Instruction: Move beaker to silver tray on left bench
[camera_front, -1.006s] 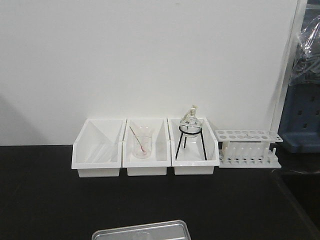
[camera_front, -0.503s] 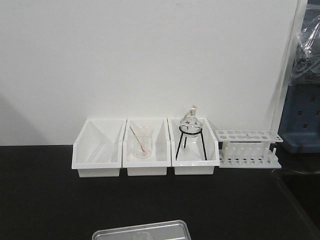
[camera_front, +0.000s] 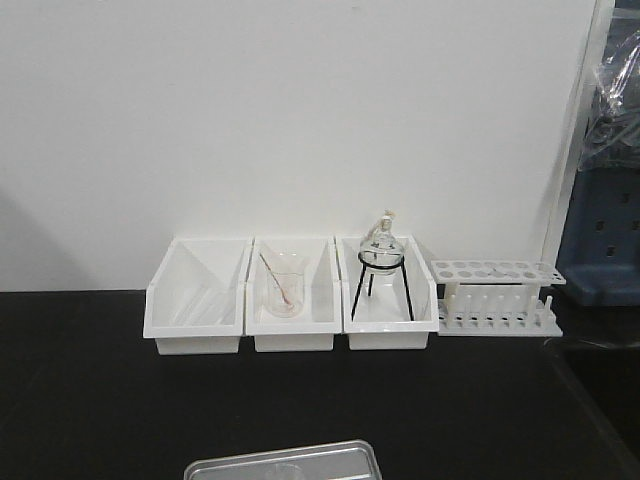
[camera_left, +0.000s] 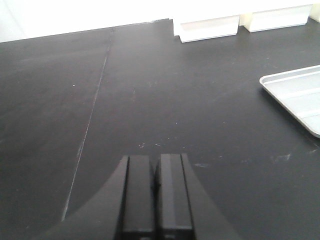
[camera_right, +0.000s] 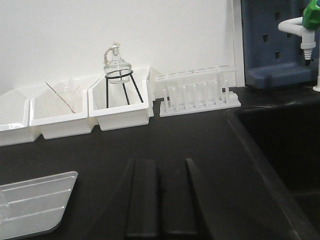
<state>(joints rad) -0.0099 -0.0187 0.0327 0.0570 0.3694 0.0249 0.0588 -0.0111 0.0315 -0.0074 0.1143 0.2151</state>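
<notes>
The silver tray (camera_front: 280, 462) lies on the left bench's black worktop (camera_front: 100, 400) at the frame's lower edge. Its corner also shows in the left wrist view (camera_left: 295, 95) and the right wrist view (camera_right: 35, 200). A faint clear rounded shape (camera_front: 285, 470) sits inside the tray; I cannot tell whether it is the beaker. My left gripper (camera_left: 155, 157) hovers over bare worktop left of the tray, shut and empty. My right gripper (camera_right: 160, 161) is to the right of the tray, also shut with nothing in it.
Three white bins (camera_front: 195, 300) line the back wall. The middle one holds a beaker with a rod (camera_front: 283, 290), the right one a flask on a black tripod (camera_front: 381, 255). A white tube rack (camera_front: 495, 295) stands beside them. A sink (camera_right: 280, 150) drops off at the right.
</notes>
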